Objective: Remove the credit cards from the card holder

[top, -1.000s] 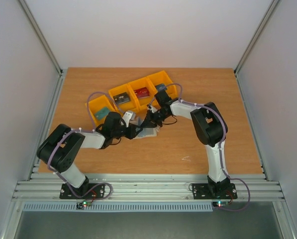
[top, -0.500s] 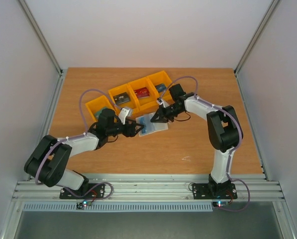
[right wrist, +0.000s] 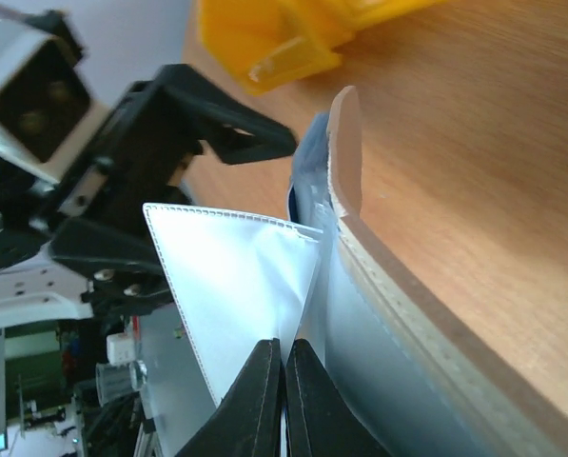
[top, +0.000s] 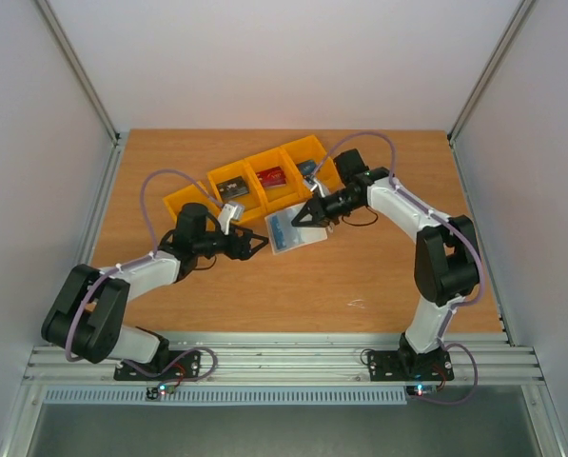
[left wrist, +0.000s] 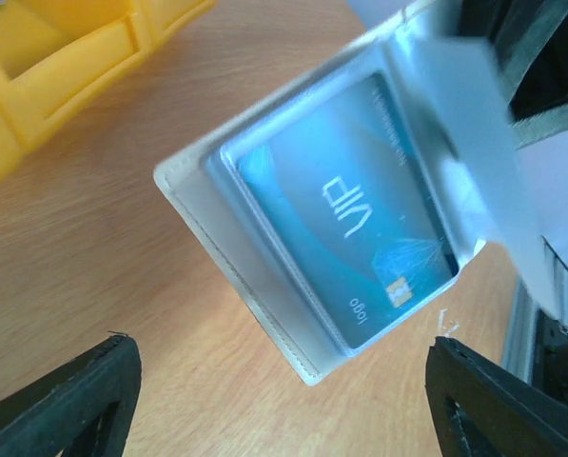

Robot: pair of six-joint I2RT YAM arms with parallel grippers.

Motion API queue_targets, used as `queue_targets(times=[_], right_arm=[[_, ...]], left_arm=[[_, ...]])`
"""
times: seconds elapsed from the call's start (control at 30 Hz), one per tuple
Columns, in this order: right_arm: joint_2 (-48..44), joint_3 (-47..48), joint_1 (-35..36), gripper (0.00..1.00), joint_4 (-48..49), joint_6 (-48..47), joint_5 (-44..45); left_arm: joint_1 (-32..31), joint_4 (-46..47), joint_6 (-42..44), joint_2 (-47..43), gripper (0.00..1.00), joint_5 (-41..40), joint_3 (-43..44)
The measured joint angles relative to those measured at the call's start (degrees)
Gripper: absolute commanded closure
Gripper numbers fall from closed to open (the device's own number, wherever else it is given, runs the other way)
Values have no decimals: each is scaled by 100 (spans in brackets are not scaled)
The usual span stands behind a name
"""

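On the bench (top: 379,276): everything sits toward the far middle, between the two arms.
Yellow bins (top: 282,198): a row just behind the card holder. A dark grey card (top: 232,188), a red card (top: 271,176) and what looks like a blue card (top: 307,168) lie in separate bins. The leftmost bin is partly hidden by the left arm.
Card holder (top: 293,231): open, pocket side up, hanging in the air between the two tools.
Teal card (left wrist: 350,219): inside the clear pocket of the holder, marked VIP and fully seated. By my reading it is the one card not yet out.
Right tool (top: 309,216): fingers pressed together on the holder's thin pale flap, holding it up and back from the pocket.
Left tool (top: 252,247): fingers spread wide with nothing between them, near the holder's left edge but apart from it.
Deciding relation: the holder lies straight ahead of the left tool. The card's long axis slants across the left wrist view from upper left to lower right. The left arm is the free and nearer one, so the pull looks like its job. I cannot tell which pocket edge is open.
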Motion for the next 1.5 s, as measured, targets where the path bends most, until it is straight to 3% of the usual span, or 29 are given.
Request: queue_targets(times=[0.27, 0.5, 0.73, 0.8, 1.0, 1.13, 1.23, 1.3, 1.4, 1.5], right_arm=[[-492, 706, 0, 99, -579, -527, -437], [-673, 999, 0, 99, -778, -673, -761], [-728, 1259, 57, 99, -872, -758, -1005], [-734, 1259, 96, 99, -813, -752, -1064], [-734, 1259, 138, 99, -533, -699, -1241], [-734, 1259, 114, 98, -407, -638, -1257], [-734, 1259, 114, 78, -376, -640, -1222], [-739, 1259, 63, 72, -354, -612, -999], [-748, 1259, -72, 69, -376, -426, -221], [-748, 1259, -302, 69, -479, -284, 833]], left_arm=[[22, 120, -103, -94, 11, 667, 136], [155, 1394, -1110, -127, 10, 1207, 157], [125, 1941, -1672, -181, 14, 1123, 243], [114, 2083, -1781, -164, 23, 1045, 358], [20, 2645, -1937, -162, 98, 1228, 518], [-177, 2903, -1827, -186, 100, 1325, 518], [-186, 2865, -1777, -221, 100, 1274, 518], [-188, 2686, -1735, -260, 100, 1128, 509], [-223, 1388, -1261, -505, 100, 164, 566], [-391, -46, -216, -595, 100, -1246, 885]])
